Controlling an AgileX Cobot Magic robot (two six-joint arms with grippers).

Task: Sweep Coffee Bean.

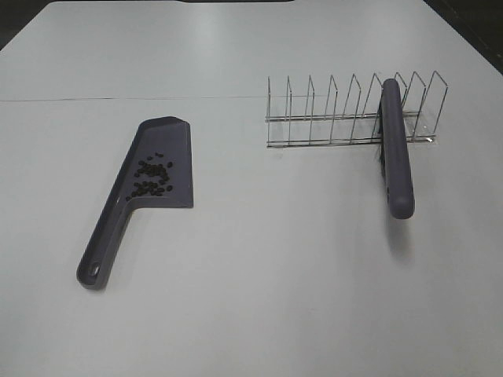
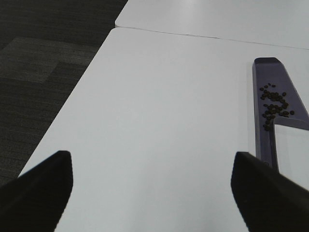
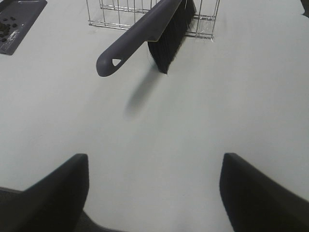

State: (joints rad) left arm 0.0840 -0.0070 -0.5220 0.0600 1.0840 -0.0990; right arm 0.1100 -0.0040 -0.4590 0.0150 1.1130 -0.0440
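The coffee beans lie in a loose cluster inside the purple-grey dustpan, which lies flat on the left of the white table. The brush leans in the wire rack on the right, with its handle sticking out toward the front. Neither gripper shows in the exterior high view. In the left wrist view my left gripper is open and empty, with the dustpan and beans ahead of it. In the right wrist view my right gripper is open and empty, with the brush ahead of it.
The white table has a seam across its far part. The table's left edge and dark carpet show in the left wrist view. The rack and a corner of the dustpan show in the right wrist view.
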